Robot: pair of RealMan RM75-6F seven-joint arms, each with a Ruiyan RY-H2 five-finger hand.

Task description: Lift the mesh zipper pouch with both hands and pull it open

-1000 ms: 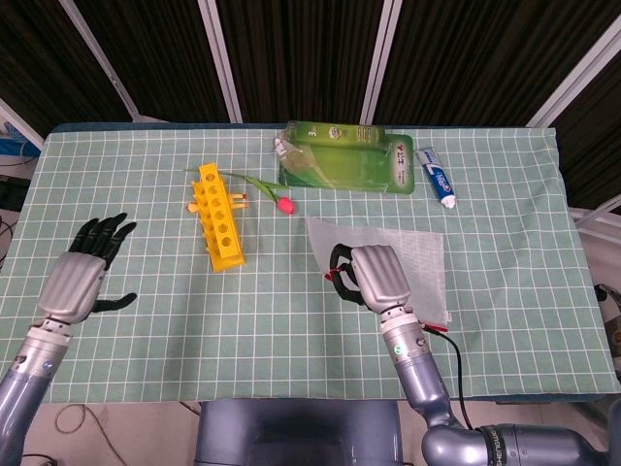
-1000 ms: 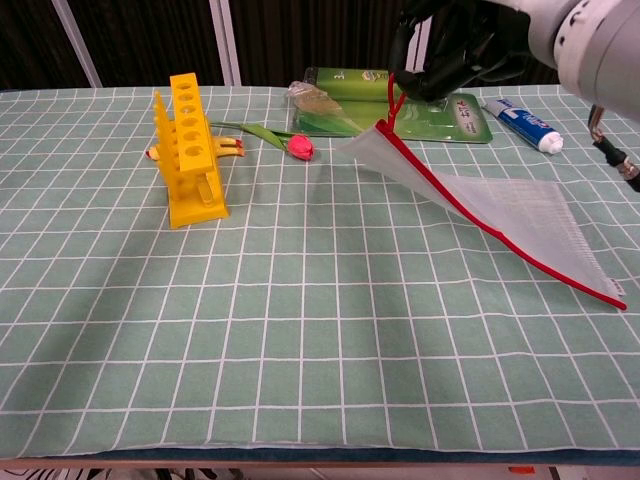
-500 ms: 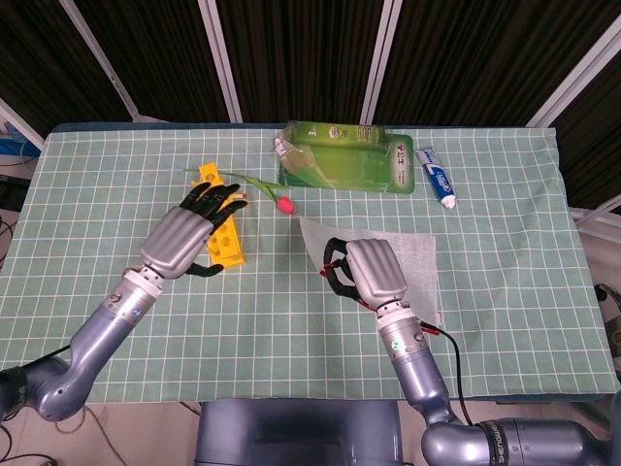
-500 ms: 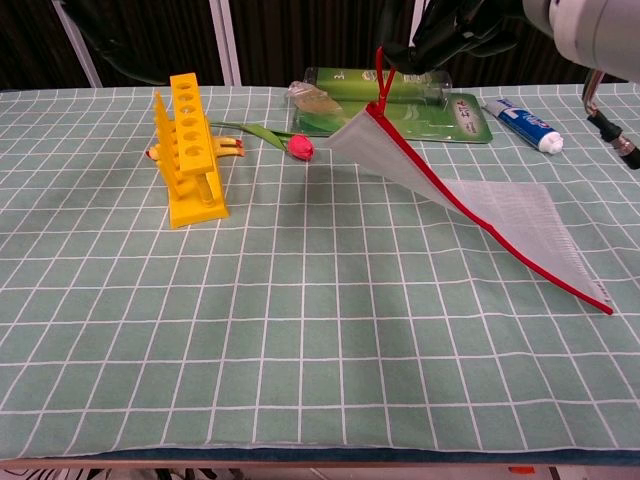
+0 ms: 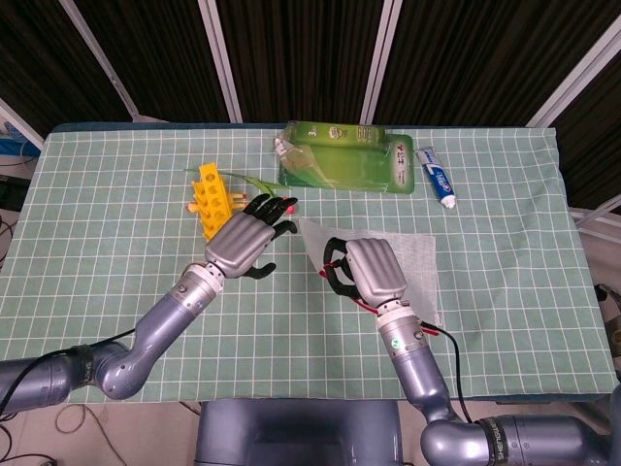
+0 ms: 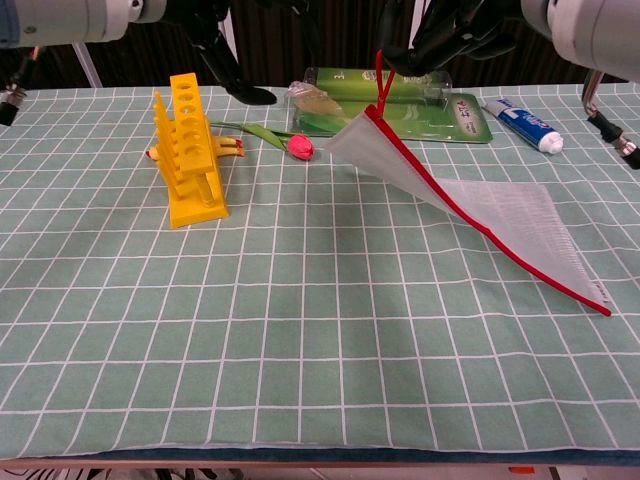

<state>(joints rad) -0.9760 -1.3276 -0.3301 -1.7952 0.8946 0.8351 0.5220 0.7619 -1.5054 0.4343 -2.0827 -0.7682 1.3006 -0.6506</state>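
Left hand (image 5: 245, 245) and right hand (image 5: 369, 275): silver-grey backs, black fingers. Silver-grey jointed arms. Green light, black cable at right wrist.

Dark slatted wall panels (image 5: 291, 49) behind green-checked table (image 5: 116, 291).

right hand (image 5: 367, 277) holds mesh pouch (image 5: 412, 267) | left hand (image 5: 243, 245) beside, fingers (image 5: 275, 206) spread

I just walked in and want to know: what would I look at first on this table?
Probably the mesh zipper pouch with its red edge: the right hand lifts one corner by the red loop while the far end rests on the green checked table. Next, the left hand, fingers spread, hangs near the raised corner, beside the bright yellow rack.
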